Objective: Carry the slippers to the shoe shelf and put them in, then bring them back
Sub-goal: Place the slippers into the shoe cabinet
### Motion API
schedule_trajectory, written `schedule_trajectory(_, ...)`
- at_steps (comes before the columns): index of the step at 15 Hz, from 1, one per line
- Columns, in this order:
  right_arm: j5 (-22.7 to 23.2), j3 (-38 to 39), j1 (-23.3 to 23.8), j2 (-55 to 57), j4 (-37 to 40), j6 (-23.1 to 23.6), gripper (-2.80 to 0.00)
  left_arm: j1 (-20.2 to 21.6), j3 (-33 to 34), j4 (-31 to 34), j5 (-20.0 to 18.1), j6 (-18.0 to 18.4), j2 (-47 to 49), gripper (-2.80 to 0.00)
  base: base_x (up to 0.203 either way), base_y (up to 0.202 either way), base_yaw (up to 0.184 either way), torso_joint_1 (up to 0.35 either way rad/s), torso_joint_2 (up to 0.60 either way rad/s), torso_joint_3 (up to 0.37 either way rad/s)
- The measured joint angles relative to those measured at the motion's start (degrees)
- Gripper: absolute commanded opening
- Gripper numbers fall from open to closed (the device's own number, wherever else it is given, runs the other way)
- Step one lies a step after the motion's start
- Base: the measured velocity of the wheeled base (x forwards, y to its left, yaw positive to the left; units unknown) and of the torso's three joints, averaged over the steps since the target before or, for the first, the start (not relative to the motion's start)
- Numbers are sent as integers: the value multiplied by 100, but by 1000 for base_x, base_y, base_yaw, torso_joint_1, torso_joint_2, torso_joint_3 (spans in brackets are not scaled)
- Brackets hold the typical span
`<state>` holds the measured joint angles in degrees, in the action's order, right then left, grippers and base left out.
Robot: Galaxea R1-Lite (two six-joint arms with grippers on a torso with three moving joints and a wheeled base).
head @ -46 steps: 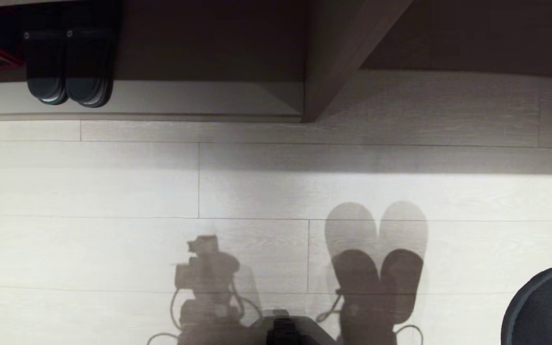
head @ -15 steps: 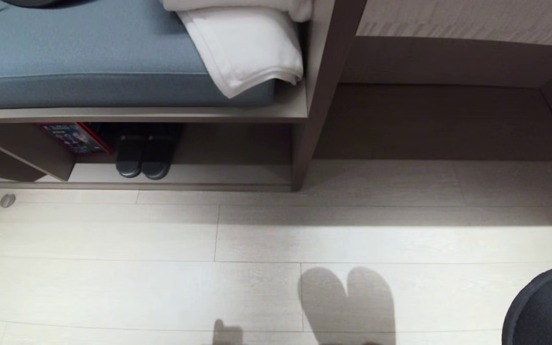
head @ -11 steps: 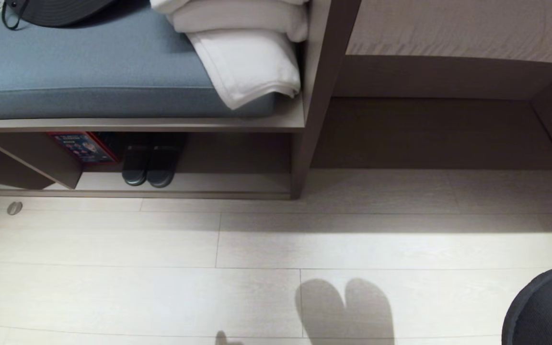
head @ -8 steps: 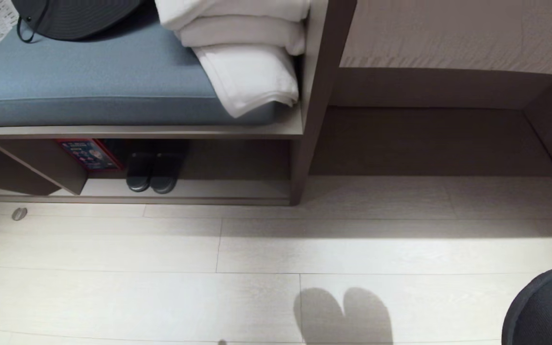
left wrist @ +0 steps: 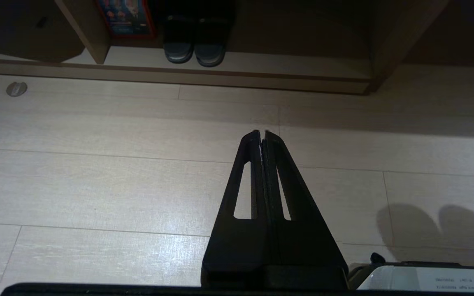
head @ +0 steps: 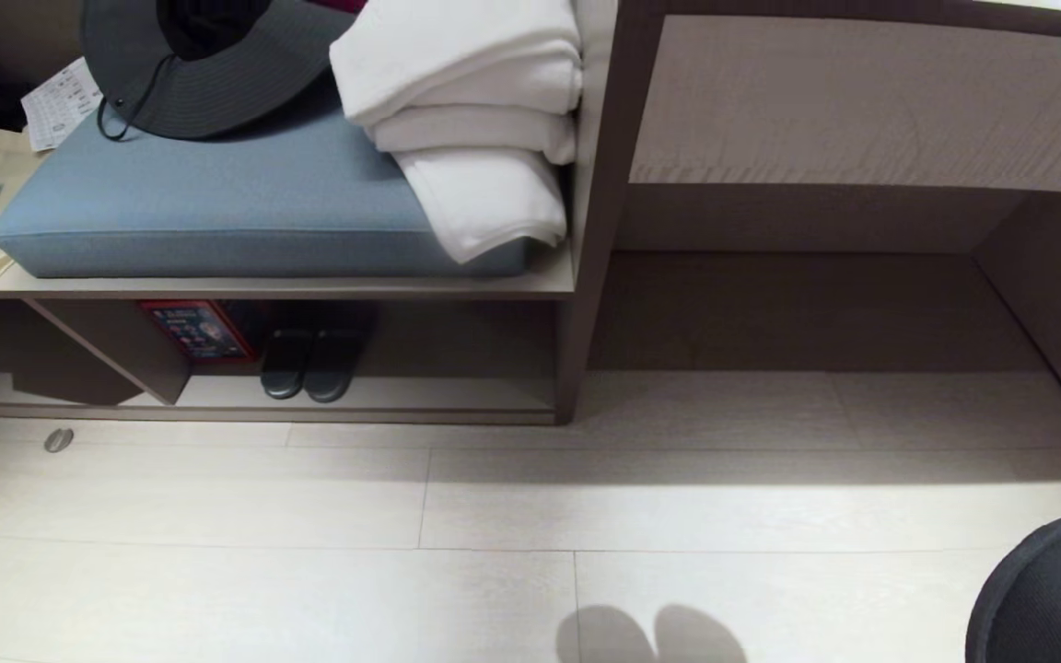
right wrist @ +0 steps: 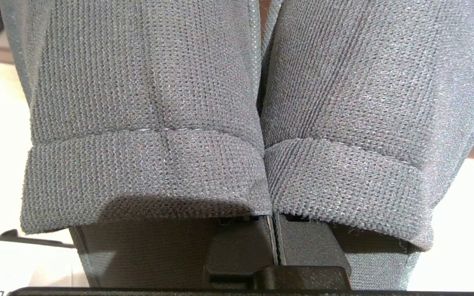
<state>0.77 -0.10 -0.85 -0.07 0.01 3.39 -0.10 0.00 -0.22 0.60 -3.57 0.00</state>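
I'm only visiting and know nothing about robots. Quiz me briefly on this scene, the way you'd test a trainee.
1. What lies on the blue cushion beside the folded towels? A) a grey hat B) a laptop C) a kettle
2. True or false: the shoe shelf is empty.
3. Fill in: the right gripper is shut on the ____.
Key: 1 A. 2 False: another dark pair sits inside. 3 slippers; the left gripper hangs shut, empty.

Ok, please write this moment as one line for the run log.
phase: carry | right gripper: shut on slippers | left gripper: shut, empty | shoe shelf: ahead, other pair inside
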Motion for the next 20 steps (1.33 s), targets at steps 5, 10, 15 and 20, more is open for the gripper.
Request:
schedule_trajectory(5, 0, 0, 0, 0, 1, 2, -280, 0, 0, 0, -1, -9, 0, -280, 0, 0, 0, 6, 1, 200)
schedule_trajectory(10, 0, 0, 0, 0, -1, 0, -280, 0, 0, -9, -5, -6, 0, -280, 0, 0, 0, 5, 2, 206)
schedule_trajectory(15, 0, 0, 0, 0, 1, -1, -280, 0, 0, -9, -1, -7, 0, -280, 0, 0, 0, 6, -2, 206)
schedule_trajectory(20, 0, 0, 0, 0, 0, -12, -280, 0, 0, -2, 0, -6, 0, -280, 0, 0, 0, 2, 4, 200)
